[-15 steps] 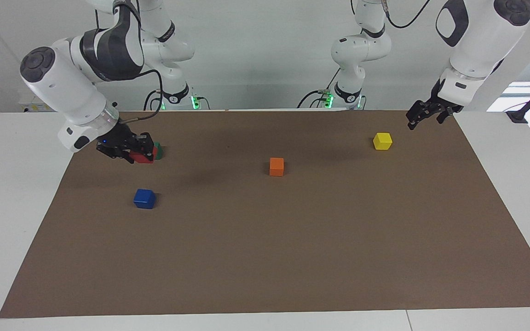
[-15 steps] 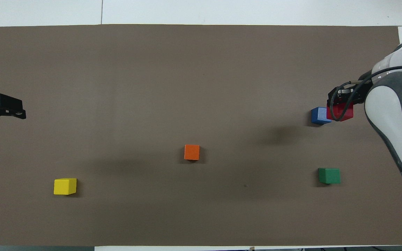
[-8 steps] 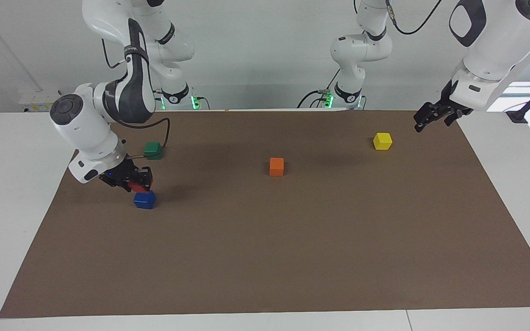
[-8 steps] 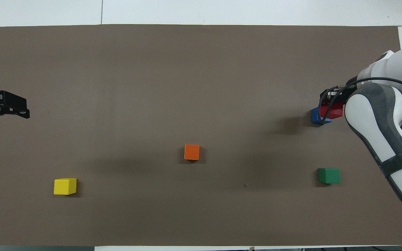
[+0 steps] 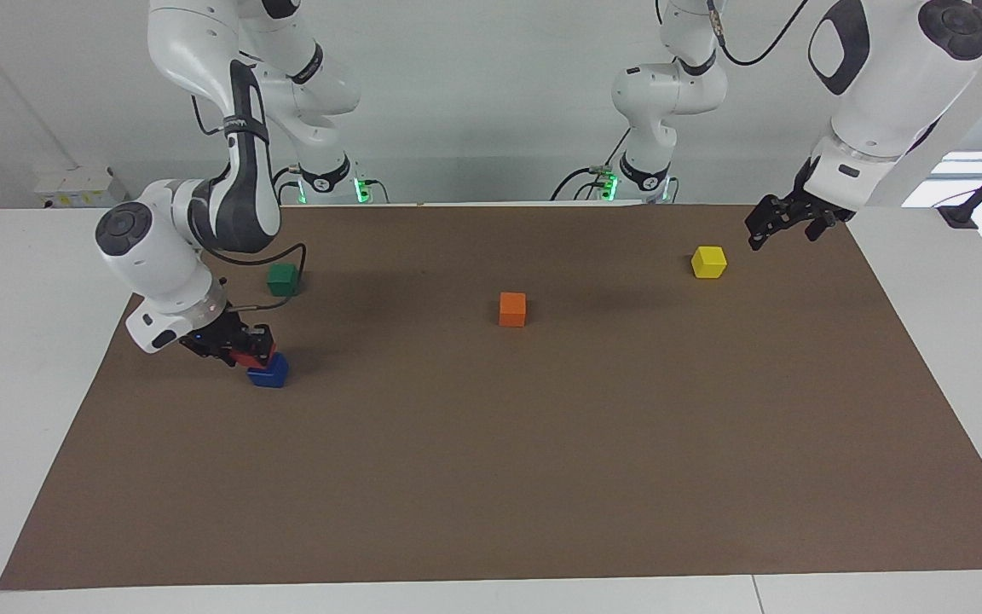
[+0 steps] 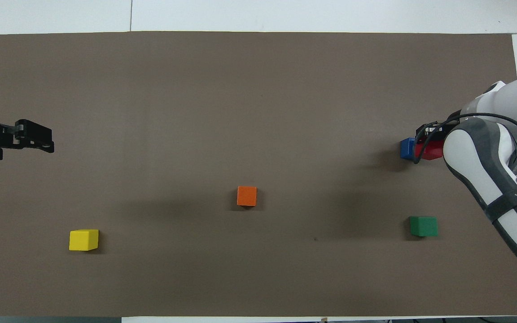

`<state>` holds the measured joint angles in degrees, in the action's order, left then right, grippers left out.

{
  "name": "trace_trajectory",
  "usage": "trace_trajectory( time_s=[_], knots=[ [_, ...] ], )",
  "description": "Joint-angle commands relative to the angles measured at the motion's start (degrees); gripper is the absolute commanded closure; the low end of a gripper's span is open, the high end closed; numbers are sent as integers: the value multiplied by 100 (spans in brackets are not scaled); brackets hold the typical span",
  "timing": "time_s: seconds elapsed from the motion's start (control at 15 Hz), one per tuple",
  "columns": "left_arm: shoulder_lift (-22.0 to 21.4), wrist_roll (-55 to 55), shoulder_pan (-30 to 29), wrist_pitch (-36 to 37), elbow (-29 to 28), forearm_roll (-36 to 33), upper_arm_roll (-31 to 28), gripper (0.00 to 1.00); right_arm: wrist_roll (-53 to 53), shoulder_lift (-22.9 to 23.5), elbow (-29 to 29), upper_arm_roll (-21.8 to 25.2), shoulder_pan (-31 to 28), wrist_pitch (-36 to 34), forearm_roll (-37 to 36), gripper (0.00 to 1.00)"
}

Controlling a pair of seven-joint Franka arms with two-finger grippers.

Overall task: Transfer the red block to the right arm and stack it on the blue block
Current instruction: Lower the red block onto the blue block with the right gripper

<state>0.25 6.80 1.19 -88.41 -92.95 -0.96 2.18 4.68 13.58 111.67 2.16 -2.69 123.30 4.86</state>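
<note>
Bright, even light; soft diffuse shadows lie on the brown mat; focus sharp.

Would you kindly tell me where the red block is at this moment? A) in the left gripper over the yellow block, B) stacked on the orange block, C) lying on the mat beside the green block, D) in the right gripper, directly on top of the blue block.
D: the right gripper is shut on the red block, which sits right atop the blue block.

White desk under broad flat brown paper mat; plain pale wall at back; bright window at corner
</note>
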Motion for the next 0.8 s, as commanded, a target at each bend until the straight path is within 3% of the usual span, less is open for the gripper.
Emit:
trace_trajectory(
  time_s=[0.0, 0.73],
  knots=[
    [-218, -215, 48, -133, -171, 218, -138, 0, 33, -49, 135, -67, -65, 177, -108, 100],
    [-165, -197, 162, -239, 75, 334, -191, 0, -54, 83, 135, -67, 5, 371, -99, 100]
  ],
)
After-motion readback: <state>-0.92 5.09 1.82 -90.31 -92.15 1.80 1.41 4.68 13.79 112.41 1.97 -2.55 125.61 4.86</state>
